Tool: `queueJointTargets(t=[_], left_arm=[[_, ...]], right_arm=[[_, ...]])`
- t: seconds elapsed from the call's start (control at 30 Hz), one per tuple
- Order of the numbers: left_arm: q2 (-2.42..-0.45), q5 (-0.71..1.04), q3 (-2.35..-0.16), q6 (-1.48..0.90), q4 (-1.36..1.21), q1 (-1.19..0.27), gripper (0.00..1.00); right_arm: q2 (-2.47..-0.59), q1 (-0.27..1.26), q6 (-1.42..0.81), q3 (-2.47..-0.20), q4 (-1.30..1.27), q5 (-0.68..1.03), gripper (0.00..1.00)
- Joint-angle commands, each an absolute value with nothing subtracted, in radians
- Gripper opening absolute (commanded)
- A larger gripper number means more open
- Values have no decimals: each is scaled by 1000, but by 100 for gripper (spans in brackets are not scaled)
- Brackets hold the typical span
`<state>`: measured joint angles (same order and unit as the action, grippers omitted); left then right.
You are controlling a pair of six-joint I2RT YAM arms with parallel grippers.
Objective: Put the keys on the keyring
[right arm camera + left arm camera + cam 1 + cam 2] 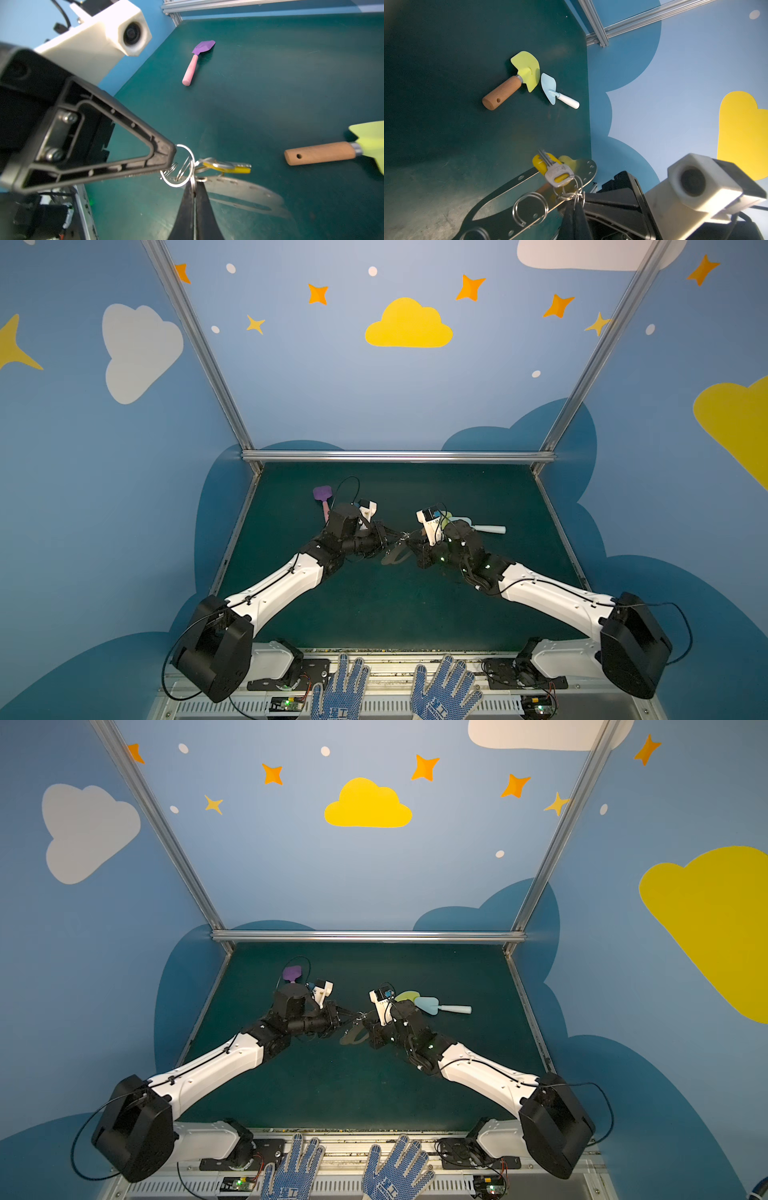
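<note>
Right claw (194, 186) and left claw (575, 205) both closed on wire rings (182, 168), keys (226, 167) just beyond tips, beside keyring (245, 190).

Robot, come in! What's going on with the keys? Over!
Left gripper, right gripper both shut, pinching rings at keyring's end. Keys hang in that ring cluster; threaded on yet, cannot tell. Shovels lie well aside.

Dim, even bluish light, soft shadows, wide-angle edge bending, blurred wrist-view foreground.
</note>
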<state>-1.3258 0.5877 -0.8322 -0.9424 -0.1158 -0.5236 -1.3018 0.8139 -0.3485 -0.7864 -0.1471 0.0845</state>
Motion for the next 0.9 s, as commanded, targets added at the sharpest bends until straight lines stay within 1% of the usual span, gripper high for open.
queueJointTargets(t=[0.0, 0.2, 0.53, 0.63, 0.87], left_arm=[[-1318, 594, -851, -924, -77, -508, 4], [-1350, 623, -880, -918, -87, -507, 4], [-1394, 768, -903, -905, -106, -509, 4], [-1416, 828, -914, -895, -109, -516, 4], [-1451, 867, -949, -864, -71, -540, 4]], right_arm=[[-1262, 798, -278, -792, -89, 70, 0], [-1263, 802, -267, -789, -52, 108, 0], [-1241, 802, -219, -788, -53, -10, 0], [-1235, 800, -185, -788, -70, -20, 0], [-1195, 800, -129, -766, -107, -56, 0]])
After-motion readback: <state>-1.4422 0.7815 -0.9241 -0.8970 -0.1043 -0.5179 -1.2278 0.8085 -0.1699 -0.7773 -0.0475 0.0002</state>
